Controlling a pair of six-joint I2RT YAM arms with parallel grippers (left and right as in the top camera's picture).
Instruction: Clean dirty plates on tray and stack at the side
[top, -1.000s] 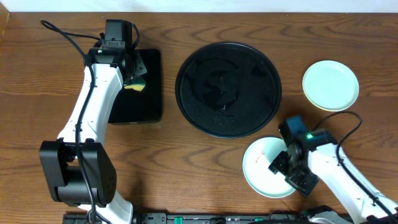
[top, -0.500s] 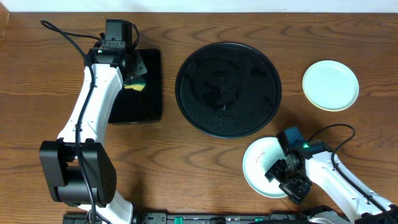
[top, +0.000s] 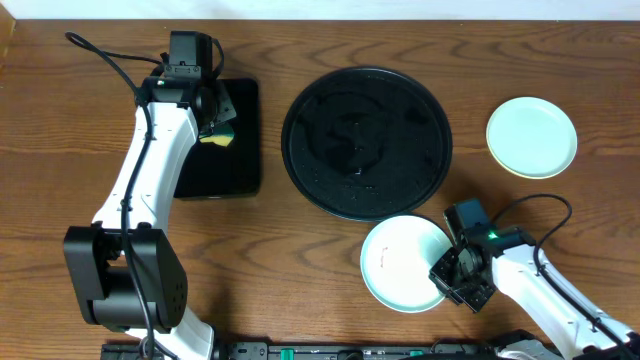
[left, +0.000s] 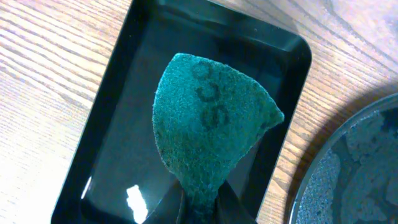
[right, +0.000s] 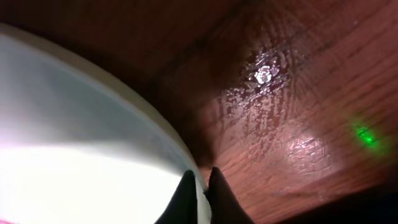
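The round black tray (top: 300, 150) lies mid-table with no plate on it. One pale plate (top: 400, 262) rests just in front of the tray's rim. My right gripper (top: 449, 274) is shut on that plate's right rim; in the right wrist view the rim (right: 155, 134) runs between the gripper's (right: 200, 188) fingers. A second pale plate (top: 531, 137) sits alone at the right rear. My left gripper (top: 216, 124) hovers over the rectangular tray, shut on a green sponge (left: 208, 121), which fans out from the gripper (left: 201, 205).
A small rectangular black tray (top: 235, 170) lies left of the round tray, under the sponge (top: 218, 136). The round tray's rim (left: 311, 186) shows at the right edge of the left wrist view. Bare brown wood surrounds everything.
My right gripper has shut on the front plate's rim, and the plate has slid left, up to the round tray's front edge. The left arm has not moved.
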